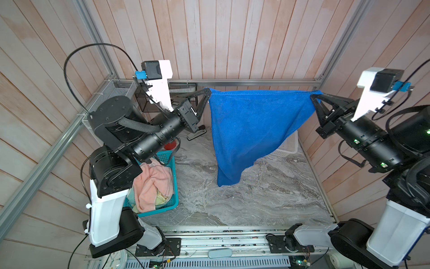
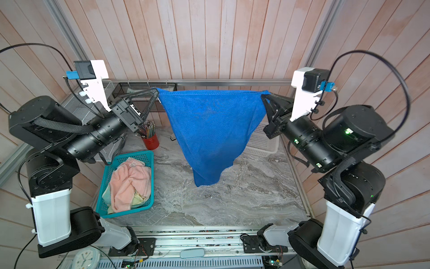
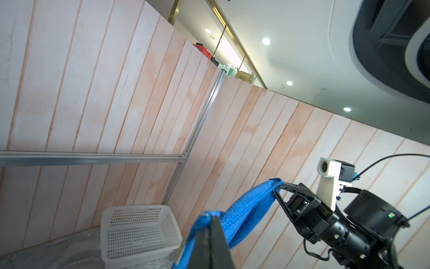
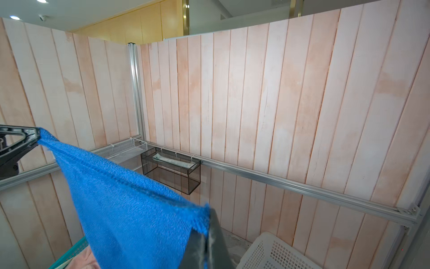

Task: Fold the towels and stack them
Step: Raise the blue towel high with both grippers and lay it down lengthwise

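Teal perforated plastic basket: crumpled salmon-pink terry towel and pale yellow towel, unfolded; left gripper clamps one top corner of royal blue terry towel, hung clear above grey marble tabletop, right gripper clamps the other; nothing folded or stacked.

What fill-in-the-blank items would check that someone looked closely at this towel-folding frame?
1. The towel stretched in the air between the left hand and the right hand is ____ in colour.
2. Each hand is ____ on one upper corner of it.
3. The pink towel lies crumpled in the teal basket on the ____ arm's side of the table.
4. In the left wrist view, the white basket holds ____ towels.

Missing words: blue; shut; left; no.
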Robot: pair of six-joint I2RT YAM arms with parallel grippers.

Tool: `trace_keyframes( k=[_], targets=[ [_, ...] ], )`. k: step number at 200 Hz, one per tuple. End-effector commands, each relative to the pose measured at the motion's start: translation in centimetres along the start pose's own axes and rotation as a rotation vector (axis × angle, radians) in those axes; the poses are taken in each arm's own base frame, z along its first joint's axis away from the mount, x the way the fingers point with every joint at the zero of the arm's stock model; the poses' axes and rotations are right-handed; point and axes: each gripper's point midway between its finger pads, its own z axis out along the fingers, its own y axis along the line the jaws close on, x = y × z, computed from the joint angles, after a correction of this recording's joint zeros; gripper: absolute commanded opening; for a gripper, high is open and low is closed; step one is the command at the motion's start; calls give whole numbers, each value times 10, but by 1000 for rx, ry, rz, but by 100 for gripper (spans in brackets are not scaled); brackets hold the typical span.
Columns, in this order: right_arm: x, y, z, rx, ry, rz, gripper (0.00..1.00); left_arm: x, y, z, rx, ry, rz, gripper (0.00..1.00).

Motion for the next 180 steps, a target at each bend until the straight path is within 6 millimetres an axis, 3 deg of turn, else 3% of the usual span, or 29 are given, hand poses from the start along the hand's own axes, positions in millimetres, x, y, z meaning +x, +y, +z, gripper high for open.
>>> trace_keyframes(
  k=[1,32,60,84,103,130,153,180],
  targets=[
    [21,-20,54,110,45,-61,0,5,37,16,-116,14,105,0],
    [47,-61,117,123,80,-32,0,9,119,48,-187,55,67,0],
    [92,-98,173,66,122,35,0,21,195,77,-237,99,29,0],
    [123,-107,205,30,160,50,0,34,225,99,-228,131,26,0],
    [126,-105,207,16,171,47,0,37,225,104,-206,136,46,0],
    [112,-93,181,50,175,15,0,35,199,94,-187,108,88,0],
    [88,-75,143,66,137,-24,0,28,149,70,-152,65,141,0],
    [52,-39,89,43,70,-45,0,19,91,34,-111,3,188,0]
  ],
)
